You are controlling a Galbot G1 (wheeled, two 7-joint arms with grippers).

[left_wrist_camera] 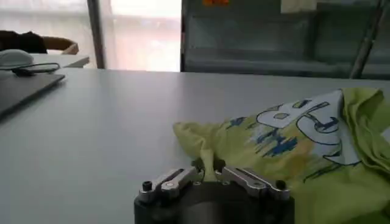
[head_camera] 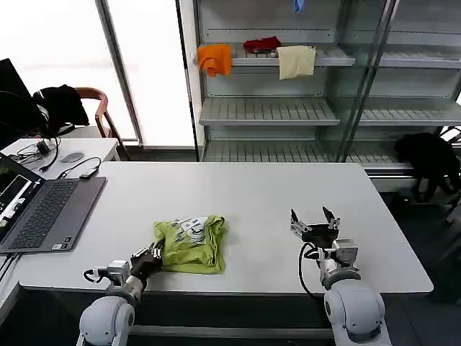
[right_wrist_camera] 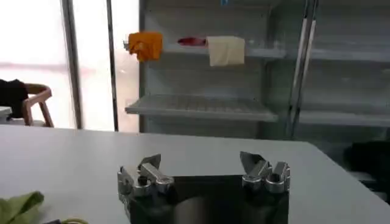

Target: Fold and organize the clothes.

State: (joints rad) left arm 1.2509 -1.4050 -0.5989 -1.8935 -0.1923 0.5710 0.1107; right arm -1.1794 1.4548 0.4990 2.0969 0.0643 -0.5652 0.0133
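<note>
The laptop (head_camera: 43, 213) runs off the head view's left edge; the T-shirt (left_wrist_camera: 317, 152) is cropped in the left wrist view.

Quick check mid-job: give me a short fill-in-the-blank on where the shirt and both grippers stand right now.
1. The left gripper is shut on the ____ T-shirt.
2. The right gripper hovers with its fingers ____.
3. The laptop lies to the robot's ____ of the T-shirt.
4. The orange cloth hangs on a ____.

Missing words: green; open; left; shelf
</note>
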